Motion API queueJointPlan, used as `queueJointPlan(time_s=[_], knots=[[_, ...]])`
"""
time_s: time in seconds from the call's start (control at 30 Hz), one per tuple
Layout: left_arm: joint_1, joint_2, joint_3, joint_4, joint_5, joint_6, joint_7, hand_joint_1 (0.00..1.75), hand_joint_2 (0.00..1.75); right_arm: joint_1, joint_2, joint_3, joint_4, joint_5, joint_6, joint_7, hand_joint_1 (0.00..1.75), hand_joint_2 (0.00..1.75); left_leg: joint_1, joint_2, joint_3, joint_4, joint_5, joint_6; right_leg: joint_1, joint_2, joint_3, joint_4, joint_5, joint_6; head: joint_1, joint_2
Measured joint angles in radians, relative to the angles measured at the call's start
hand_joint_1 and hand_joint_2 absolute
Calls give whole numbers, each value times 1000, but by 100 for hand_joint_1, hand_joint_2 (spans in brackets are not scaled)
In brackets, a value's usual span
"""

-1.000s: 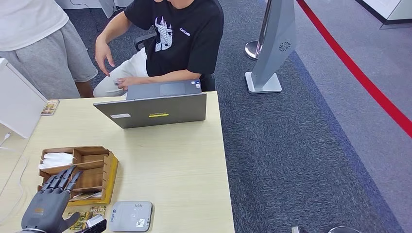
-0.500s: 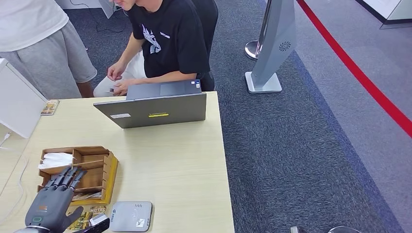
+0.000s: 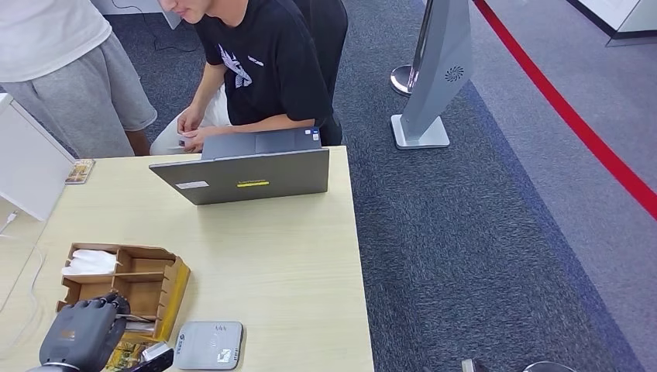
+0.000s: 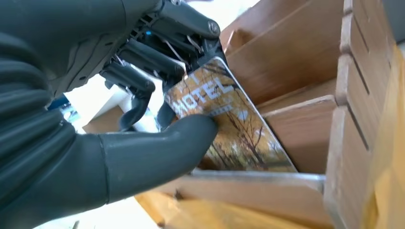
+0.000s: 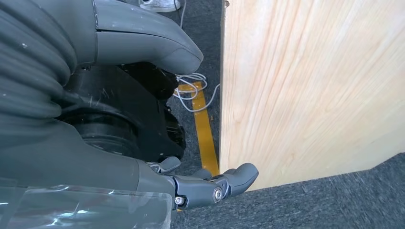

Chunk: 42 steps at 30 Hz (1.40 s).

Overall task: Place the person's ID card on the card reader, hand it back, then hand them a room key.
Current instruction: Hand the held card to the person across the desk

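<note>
Down at the near left corner of the light wooden worktop (image 3: 263, 256), the head view shows the left hand (image 3: 81, 335) with its fingers curled into the near compartment of a wooden organizer box (image 3: 172, 291), whose far compartment holds white paper. Just beside the box toward the robot lies the grey card reader (image 3: 208, 345), flat on the worktop, with printed cards partly hidden under the hand next to it. Farther along the worktop stands an open grey laptop (image 3: 248, 177), and behind it sits a person in a black T-shirt (image 3: 271, 62) with both hands held together near the lap; whether they hold anything is too small to tell. A second person in grey shorts (image 3: 77, 101) stands at the far left. From the left wrist view, the left hand pinches a room key card (image 4: 229, 124) printed with the word HOTEL, thumb (image 4: 157, 152) on its face and dark fingers (image 4: 153, 62) behind its upper edge, the card standing tilted inside a compartment of the box. From the right wrist view, the right hand (image 5: 191, 183) hangs beside the worktop's edge above grey carpet, its fingers loosely curled and holding nothing.
</note>
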Motion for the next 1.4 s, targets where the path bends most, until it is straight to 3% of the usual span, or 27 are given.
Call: queueJointPlan(time_s=[0.27,0.53,1.07,1.2,1.4], knots=[[-52,-48,57,-87,-34,113,-56,175,175,40,0,42,-26,-74,-67,-7,0,175,0,-1,0,0,0,0,0,-1,0,0,0,0,0,0],[-171,-64,102,-195,-1,85,-61,175,175,60,0,81,-46,-79,-84,-8,0,175,0,-1,0,0,0,0,0,-1,1,0,0,0,0,0],[-324,-45,178,-166,-3,-18,-23,175,175,49,0,79,-32,-55,-68,-7,0,175,0,0,0,0,0,0,0,1,0,0,0,0,0,0],[-323,-44,203,-159,18,-14,-23,0,175,50,0,79,-30,-67,-74,-7,0,175,0,0,0,0,0,0,0,1,0,0,0,0,0,0],[-295,-59,248,-164,53,29,-50,0,175,56,0,82,-36,-117,-95,0,0,175,0,0,0,0,0,0,0,1,0,0,0,0,0,0]])
